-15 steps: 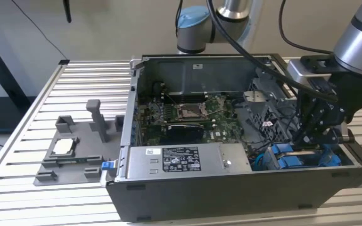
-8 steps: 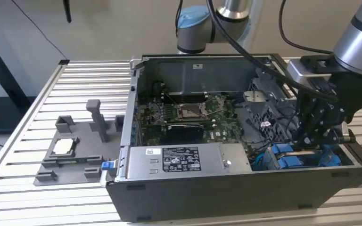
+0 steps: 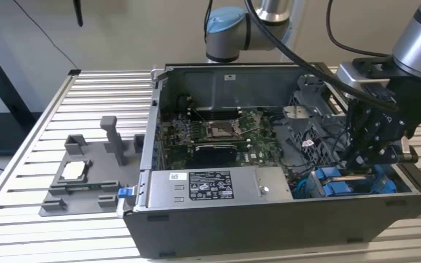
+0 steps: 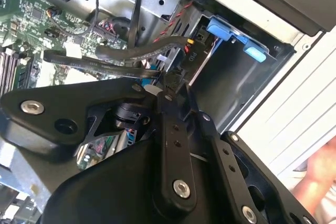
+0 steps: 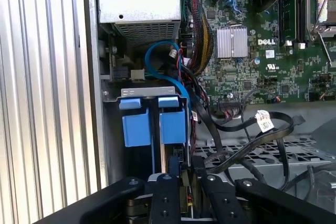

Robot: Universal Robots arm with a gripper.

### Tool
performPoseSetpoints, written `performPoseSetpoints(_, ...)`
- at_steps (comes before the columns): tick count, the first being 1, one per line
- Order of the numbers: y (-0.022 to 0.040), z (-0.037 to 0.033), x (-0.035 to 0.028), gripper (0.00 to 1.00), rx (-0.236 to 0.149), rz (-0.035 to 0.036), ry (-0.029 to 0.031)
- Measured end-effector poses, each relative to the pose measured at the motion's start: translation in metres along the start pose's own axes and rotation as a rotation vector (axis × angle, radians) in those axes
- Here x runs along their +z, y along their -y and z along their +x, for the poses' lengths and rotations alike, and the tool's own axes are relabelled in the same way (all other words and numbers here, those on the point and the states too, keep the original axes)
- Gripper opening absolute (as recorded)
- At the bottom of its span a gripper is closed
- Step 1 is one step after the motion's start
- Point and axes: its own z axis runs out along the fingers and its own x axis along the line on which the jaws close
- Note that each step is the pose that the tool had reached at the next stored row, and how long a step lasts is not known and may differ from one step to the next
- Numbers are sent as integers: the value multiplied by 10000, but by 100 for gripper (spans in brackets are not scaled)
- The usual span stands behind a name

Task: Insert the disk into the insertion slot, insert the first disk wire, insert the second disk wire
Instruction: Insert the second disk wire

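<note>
Inside the case [image 3: 269, 224], at the exterior view's right, the fingers [image 4: 169, 124] are part open beside a flat disk wire [image 4: 105, 65] near the blue-framed disk [image 4: 223, 29].

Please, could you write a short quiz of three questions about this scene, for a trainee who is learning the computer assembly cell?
1. True or false: the arm's black gripper hangs over the slatted metal table, outside the open dark grey computer case.
2. What colour are the plastic tabs inside the case, close to the gripper? A red; B bright blue; C yellow.
3. Fill in: the flat grey plastic fixture lies on the table at the exterior view's ____ of the case.
Key: 1 false, the gripper reaches inside the case; 2 B; 3 left.
</note>
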Motion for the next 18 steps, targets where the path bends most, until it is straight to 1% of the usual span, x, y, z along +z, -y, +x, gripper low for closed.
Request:
performPoseSetpoints(2, 0, 0, -1, 24, 0, -1, 8)
performPoseSetpoints(4, 0, -1, -2, 24, -1, 0, 37)
performPoseSetpoints(6, 0, -1, -1, 24, -1, 1, 43)
performPoseSetpoints(10, 0, 0, -1, 24, 0, 14, 45)
performPoseSetpoints(12, -1, 0, 0, 22, 0, 27, 49)
performPoseSetpoints(13, -1, 0, 1, 16, 1, 33, 51)
performPoseSetpoints(16, -1, -2, 0, 16, 0, 38, 50)
performPoseSetpoints(18, -1, -4, 3, 16, -9, 43, 30)
